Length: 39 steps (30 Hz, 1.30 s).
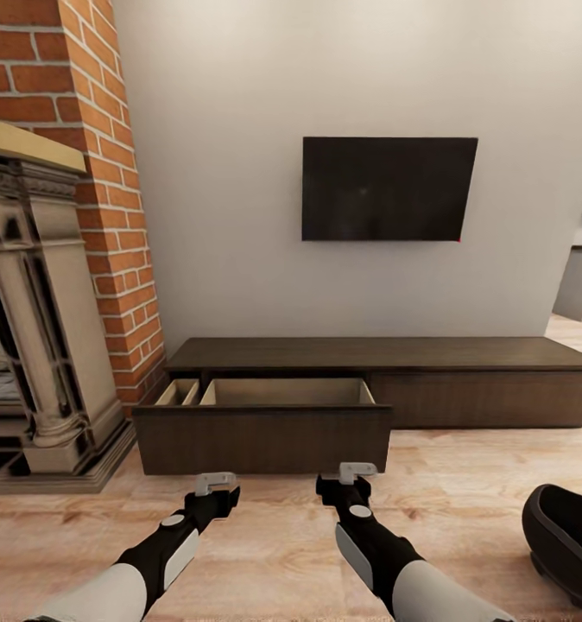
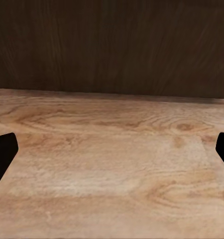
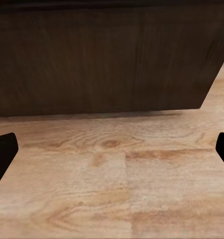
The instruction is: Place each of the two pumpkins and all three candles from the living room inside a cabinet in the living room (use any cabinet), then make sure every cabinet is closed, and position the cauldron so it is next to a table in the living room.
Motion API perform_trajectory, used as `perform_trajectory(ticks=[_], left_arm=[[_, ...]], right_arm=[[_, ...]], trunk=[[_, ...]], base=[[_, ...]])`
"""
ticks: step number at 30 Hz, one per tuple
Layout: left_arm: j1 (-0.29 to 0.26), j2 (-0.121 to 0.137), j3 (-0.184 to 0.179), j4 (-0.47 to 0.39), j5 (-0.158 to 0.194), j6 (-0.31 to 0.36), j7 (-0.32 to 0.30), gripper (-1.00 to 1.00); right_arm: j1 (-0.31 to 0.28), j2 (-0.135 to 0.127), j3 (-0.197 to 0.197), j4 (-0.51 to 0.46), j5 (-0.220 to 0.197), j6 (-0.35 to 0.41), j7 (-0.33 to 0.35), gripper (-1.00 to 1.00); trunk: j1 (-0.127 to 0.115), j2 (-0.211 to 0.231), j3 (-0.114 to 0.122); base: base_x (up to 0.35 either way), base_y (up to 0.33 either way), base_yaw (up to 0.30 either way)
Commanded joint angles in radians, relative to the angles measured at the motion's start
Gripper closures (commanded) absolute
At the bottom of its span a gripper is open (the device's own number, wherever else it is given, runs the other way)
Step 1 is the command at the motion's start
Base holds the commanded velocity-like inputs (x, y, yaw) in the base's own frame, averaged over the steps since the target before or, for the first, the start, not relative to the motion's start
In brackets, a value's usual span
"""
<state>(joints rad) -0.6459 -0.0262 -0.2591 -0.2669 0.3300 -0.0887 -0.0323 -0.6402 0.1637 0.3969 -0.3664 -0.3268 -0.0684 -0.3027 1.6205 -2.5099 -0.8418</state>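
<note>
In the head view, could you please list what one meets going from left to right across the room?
Fireplace → brick column → pulled-out drawer of the cabinet → television on the wall → cauldron on the floor at the right edge.

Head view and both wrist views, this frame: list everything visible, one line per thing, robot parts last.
cabinet: 1, dark brown, low along the wall.
drawer: 1, dark front, beige inside, pulled open at the cabinet's left end; nothing visible inside.
cauldron: 1, black, on the floor at right, partly cut off.
television: 1, black, on the wall above the cabinet.
fireplace: 1, grey stone in red brick, at left.
floor: light wood.
left tool: 1, open, empty, facing the drawer front.
right tool: 1, open, empty, facing the drawer front.
</note>
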Motion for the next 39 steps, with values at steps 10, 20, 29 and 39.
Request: perform_trajectory(ticks=[10, 20, 29, 39], left_arm=[[-0.007, 0.003, -0.007, -0.015, 0.01, -0.01, -0.005, -1.0], [-0.012, -0.001, -0.005, -0.12, 0.008, -0.001, -0.001, -1.0], [-0.012, 0.001, -0.005, -0.14, 0.008, 0.0, 0.0, -1.0], [-0.012, 0.001, -0.008, -0.152, 0.008, 0.0, 0.0, -1.0]], right_arm=[[-0.001, -0.002, 0.007, -0.04, -0.01, -0.004, -0.006, -1.0], [-0.001, -0.003, 0.002, -0.041, -0.015, -0.004, -0.006, -1.0], [-0.001, -0.004, 0.0, -0.042, -0.017, -0.004, -0.006, -1.0], [-0.001, -0.006, -0.002, -0.042, -0.02, -0.004, -0.006, -1.0]], trunk=[[0.004, -0.003, -0.04], [0.009, -0.005, -0.079], [0.013, -0.007, -0.113], [0.014, -0.008, -0.121]], base=[[0.0, 0.0, 0.0], [0.0, 0.0, 0.0], [0.0, 0.0, 0.0], [0.0, 0.0, 0.0]])
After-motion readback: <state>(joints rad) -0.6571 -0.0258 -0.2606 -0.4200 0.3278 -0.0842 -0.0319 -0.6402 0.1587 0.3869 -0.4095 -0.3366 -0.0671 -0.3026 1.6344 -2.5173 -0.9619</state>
